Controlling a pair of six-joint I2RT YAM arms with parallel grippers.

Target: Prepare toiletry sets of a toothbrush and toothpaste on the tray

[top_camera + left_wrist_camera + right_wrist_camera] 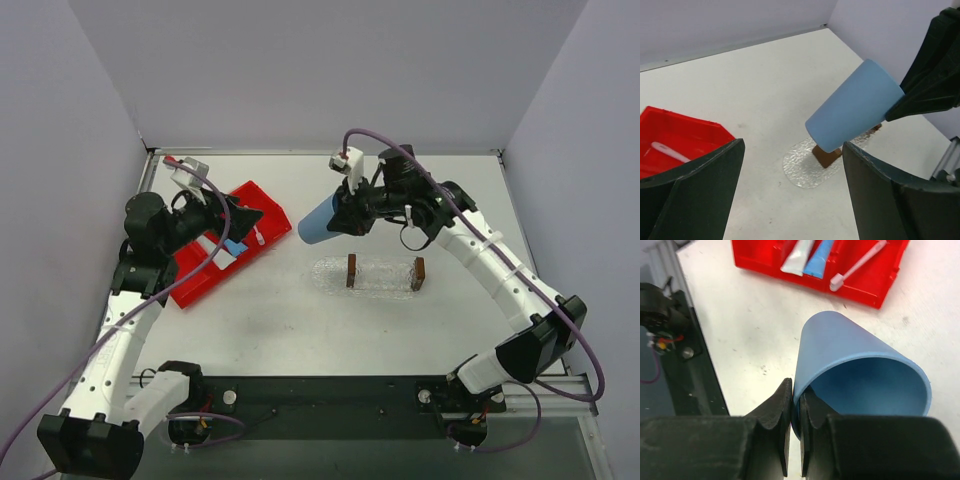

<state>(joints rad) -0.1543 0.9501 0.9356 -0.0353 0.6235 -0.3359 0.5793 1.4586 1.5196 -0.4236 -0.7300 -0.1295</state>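
Over the middle of the table, just beyond the left end of the tray, the right gripper point(795, 390) pinches the wall of a round blue cup of smooth plastic point(860, 355). One finger lies outside the rim and the other inside, with only the thin wall between them. The blue cup point(318, 222) is clear of the table and tipped on its side, with its closed base toward the left arm and its mouth toward the wrist. The wrist view cuts off the lower rim behind the fingers.

The left gripper point(792, 150) has its jaws spread wide and grips nothing. From above, this left gripper point(245, 215) sits over the far end of a red plastic rectangular bin point(195, 285), and its dark fingers hide part of the contents.

The thin white toothbrush with a small head point(860, 262) lies in the bin. Beside it lie the toothpaste tubes, one pale whitish-grey flat tube point(795, 257) and one bright blue flat tube point(817, 260). The frame edge cuts off both tubes at the top. The left wrist view shows only one end of the toothbrush point(667, 150), and a finger covers the tubes.

The small clear plastic tray point(383, 278) rests on the table with a dark brown block point(351, 270) at its right end and another well in from its left end. Its clear walls are hard to trace. In the left wrist view the cup hides most of the tray point(800, 170).
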